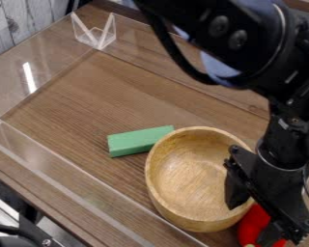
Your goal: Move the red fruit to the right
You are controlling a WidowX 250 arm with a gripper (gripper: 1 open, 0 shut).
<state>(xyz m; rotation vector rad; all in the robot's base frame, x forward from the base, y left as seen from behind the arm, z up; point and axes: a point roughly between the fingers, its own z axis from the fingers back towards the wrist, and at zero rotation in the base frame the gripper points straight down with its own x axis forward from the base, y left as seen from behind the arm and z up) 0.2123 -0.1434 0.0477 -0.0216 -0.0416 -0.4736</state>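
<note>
The red fruit shows as a bright red patch at the bottom right, just right of the wooden bowl, mostly hidden behind the gripper; its green cap is only just visible. My black gripper stands over the bowl's right rim with its fingers down around the fruit. It looks open, but the fingertips are hidden by the frame edge and the gripper body.
A flat green block lies on the wooden table left of the bowl. A clear plastic wall runs along the table's left and front edges. A small clear stand sits at the far back left.
</note>
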